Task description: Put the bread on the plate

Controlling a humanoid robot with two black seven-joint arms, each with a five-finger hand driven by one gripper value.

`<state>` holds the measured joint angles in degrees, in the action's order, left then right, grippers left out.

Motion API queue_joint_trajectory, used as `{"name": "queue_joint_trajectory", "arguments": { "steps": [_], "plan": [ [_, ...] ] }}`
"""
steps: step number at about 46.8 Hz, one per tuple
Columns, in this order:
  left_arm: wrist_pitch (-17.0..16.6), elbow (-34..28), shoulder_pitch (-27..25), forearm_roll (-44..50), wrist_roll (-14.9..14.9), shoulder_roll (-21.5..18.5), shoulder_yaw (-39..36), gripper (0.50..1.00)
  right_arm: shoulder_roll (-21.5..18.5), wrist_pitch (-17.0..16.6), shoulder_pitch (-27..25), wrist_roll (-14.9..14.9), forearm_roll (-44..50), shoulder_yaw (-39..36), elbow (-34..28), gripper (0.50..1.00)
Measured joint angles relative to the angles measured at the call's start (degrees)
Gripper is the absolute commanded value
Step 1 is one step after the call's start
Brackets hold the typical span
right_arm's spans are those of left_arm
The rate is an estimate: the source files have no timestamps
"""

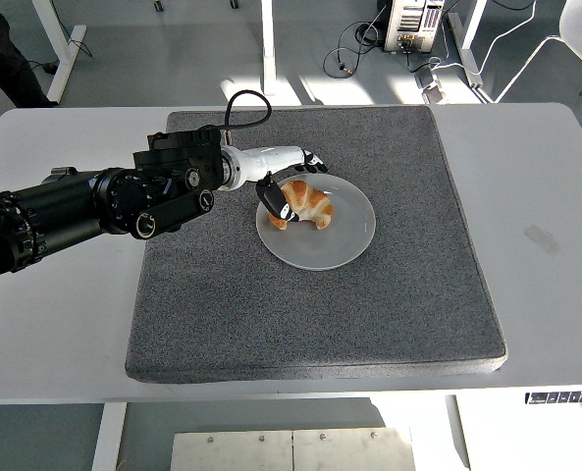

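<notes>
Bread, a golden-brown croissant, lies on the plate, toward the plate's left part, its curved ends pointing down toward the near side. Plate is pale, round and translucent-looking, sitting on a dark grey mat that covers the middle of the white table. Left arm reaches in from the left edge across the mat's far-left corner; black forearm, white wrist section, a black cable looped above the wrist. Left hand sits at the plate's left rim, right beside the croissant. Fingers are spread and loose, not closed around anything: thumb hangs down against the croissant's left end, touching or nearly so, while the other fingers extend past the plate's far rim above the bread, apart from it. Cannot tell whether the thumb tip truly makes contact. A person's dark leg and shoe show at the top-left corner, on the floor beyond the table. Cables and a computer case stand on the floor at the top.
</notes>
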<state>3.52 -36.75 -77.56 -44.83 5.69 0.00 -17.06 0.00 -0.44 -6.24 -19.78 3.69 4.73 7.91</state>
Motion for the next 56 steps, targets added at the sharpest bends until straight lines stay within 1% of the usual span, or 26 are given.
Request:
{"name": "queue_joint_trajectory", "arguments": {
  "steps": [9, 16, 28, 33, 38, 44, 48, 52, 56],
  "plan": [
    [0.2, -0.6, -1.5, 0.6, -0.2, 0.0, 0.3, 0.977, 0.0, 0.0, 0.0, 0.0, 0.0, 0.0, 0.0, 1.000],
    [0.3, -0.7, -4.3, 0.9, -0.2, 0.0, 0.9, 0.978, 0.0, 0.0, -0.2, 0.0, 0.0, 0.0, -0.1, 1.000],
    [0.0, -0.6, -9.8, 2.3, -0.6, 0.0, 4.3, 0.980, 0.0, 0.0, -0.2, 0.0, 0.0, 0.0, -0.1, 1.000],
    [-0.4, -0.2, -10.5, 5.4, -0.6, 0.0, 6.7, 0.978, 0.0, 0.0, -0.2, 0.0, 0.0, 0.0, -0.1, 1.000],
    [-0.5, 0.2, -9.8, 9.7, -0.3, -1.5, 9.0, 0.978, 0.0, 0.0, -0.2, 0.0, 0.0, 0.0, -0.1, 1.000],
    [-0.5, 0.4, -8.8, 15.0, -0.2, -4.8, 9.9, 0.978, 0.0, 0.0, -0.2, 0.0, 0.0, 0.0, -0.1, 1.000],
    [-0.5, 1.0, -7.0, 19.2, -0.1, -6.8, 11.3, 0.978, 0.0, 0.0, -0.2, 0.0, 0.0, 0.0, -0.1, 1.000],
    [-0.5, 1.9, -3.5, 26.3, -0.1, -7.9, 16.2, 0.980, 0.0, 0.0, -0.2, 0.0, 0.0, 0.0, -0.1, 1.000],
    [-0.5, 2.1, 1.2, 33.9, 0.0, -8.8, 24.1, 0.981, 0.0, 0.0, -0.2, 0.0, 0.0, 0.0, -0.1, 1.000]
  ]
}}
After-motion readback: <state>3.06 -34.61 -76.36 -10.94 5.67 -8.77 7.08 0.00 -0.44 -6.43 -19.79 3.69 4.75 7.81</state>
